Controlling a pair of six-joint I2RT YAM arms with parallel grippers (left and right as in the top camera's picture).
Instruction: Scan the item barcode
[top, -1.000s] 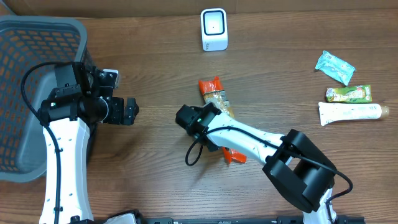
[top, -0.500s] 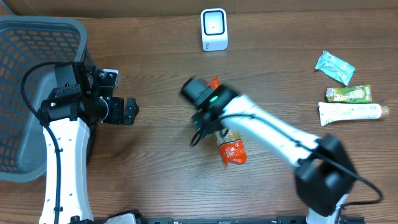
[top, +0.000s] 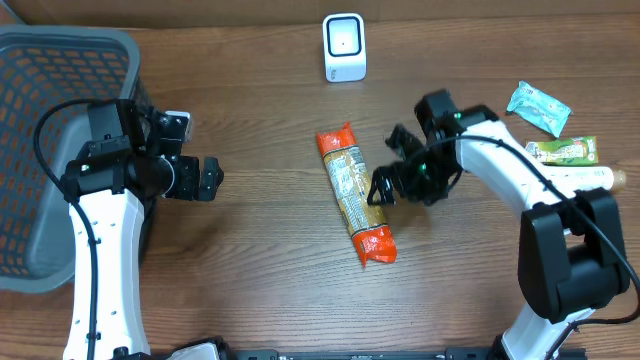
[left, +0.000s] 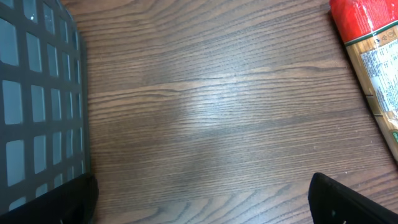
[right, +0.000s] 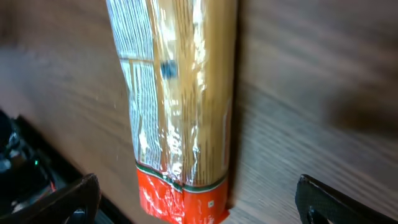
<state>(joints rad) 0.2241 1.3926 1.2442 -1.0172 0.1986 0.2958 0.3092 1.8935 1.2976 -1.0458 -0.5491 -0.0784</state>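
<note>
Hand of right arm (top: 380, 189), spread wide, beside pasta packet (top: 350, 185).

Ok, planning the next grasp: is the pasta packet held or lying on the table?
Lying flat on the table, not held. The pasta packet rests full-length on it; the right gripper is beside it, jaws open.

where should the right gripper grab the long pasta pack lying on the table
Probably grip the pasta pack at mid-length, across its narrow width, coming straight down from above. It lies flat and long on the table, and the open right gripper sits just beside its middle.
</note>
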